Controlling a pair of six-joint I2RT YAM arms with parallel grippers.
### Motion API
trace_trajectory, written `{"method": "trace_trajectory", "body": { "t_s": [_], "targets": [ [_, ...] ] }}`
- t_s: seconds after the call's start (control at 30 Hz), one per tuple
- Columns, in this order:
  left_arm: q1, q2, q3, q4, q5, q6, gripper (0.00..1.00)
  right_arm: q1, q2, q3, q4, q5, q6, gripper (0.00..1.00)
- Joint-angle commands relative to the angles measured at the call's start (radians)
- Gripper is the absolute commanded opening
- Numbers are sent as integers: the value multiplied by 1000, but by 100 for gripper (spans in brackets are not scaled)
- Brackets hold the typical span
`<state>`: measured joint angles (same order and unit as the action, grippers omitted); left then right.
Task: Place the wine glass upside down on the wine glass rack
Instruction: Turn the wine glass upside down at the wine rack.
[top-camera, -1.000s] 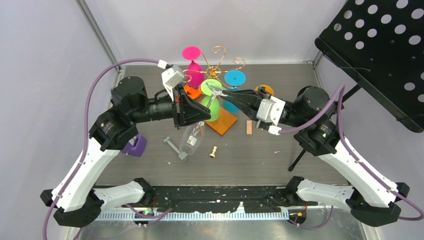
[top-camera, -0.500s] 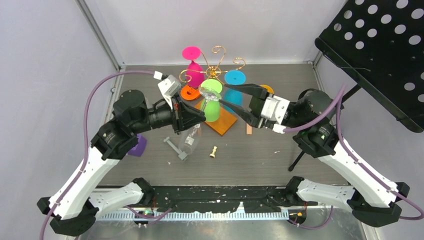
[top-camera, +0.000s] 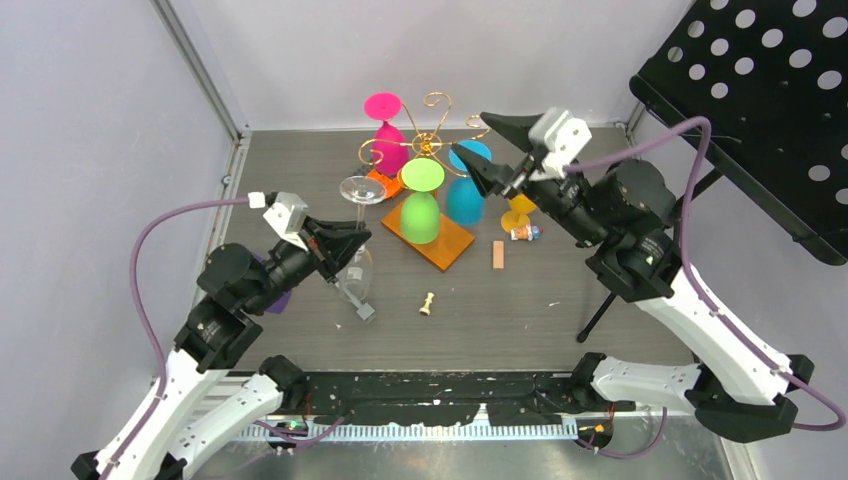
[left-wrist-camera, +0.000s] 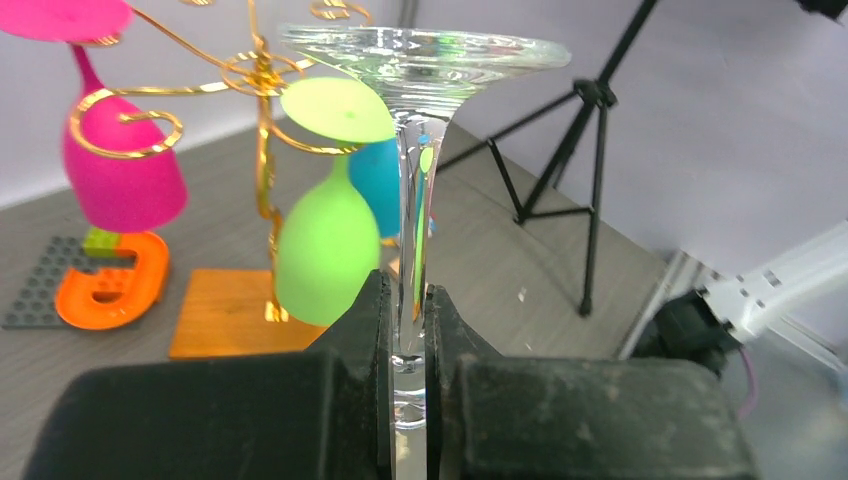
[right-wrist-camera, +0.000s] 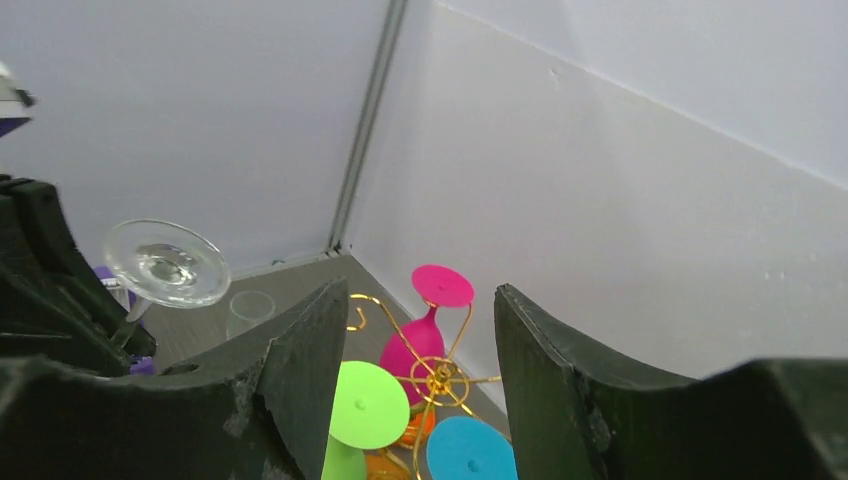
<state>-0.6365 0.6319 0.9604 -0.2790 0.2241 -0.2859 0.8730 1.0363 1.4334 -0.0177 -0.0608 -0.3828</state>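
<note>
The top external camera looked down from above and behind the arm bases, taking in the whole table (top-camera: 560, 290). The left wrist camera sat just behind the left gripper (left-wrist-camera: 405, 310), facing level across the table, very near the clear wine glass (left-wrist-camera: 418, 200) with the wine glass rack (left-wrist-camera: 262, 130) beyond. The right wrist camera looked past the right gripper (right-wrist-camera: 418, 288) from above the rack toward the back corner, and all three views shared the rack and that glass

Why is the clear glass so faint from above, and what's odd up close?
Top view: the glass is see-through, so the table shows through it. Left wrist view: green and blue reflections tint its stem. Right wrist view: fingers dark, detail lost.
</note>
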Motion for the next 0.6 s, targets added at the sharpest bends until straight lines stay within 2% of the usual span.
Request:
{"method": "trace_trajectory", "body": {
  "t_s": [0.0, 0.1, 0.17, 0.37, 0.43, 0.57],
  "targets": [
    [42, -38, -141, 340, -67, 43, 0, 1, 41, 95, -194, 183, 103, 62],
    [59, -37, -254, 550, -85, 53, 0, 0, 64, 122, -244, 202, 133, 64],
    [59, -23, -301, 632, -116, 67, 0, 0, 110, 187, -326, 229, 157, 65],
    [58, 38, -291, 676, -174, 125, 0, -9, 338, 523, -622, 271, 258, 65],
    [59, 46, -292, 702, -186, 125, 0, -34, 429, 689, -736, 268, 307, 65],
    [59, 56, -296, 716, -184, 124, 0, -112, 613, 919, -886, 150, 442, 62]
  ]
}}
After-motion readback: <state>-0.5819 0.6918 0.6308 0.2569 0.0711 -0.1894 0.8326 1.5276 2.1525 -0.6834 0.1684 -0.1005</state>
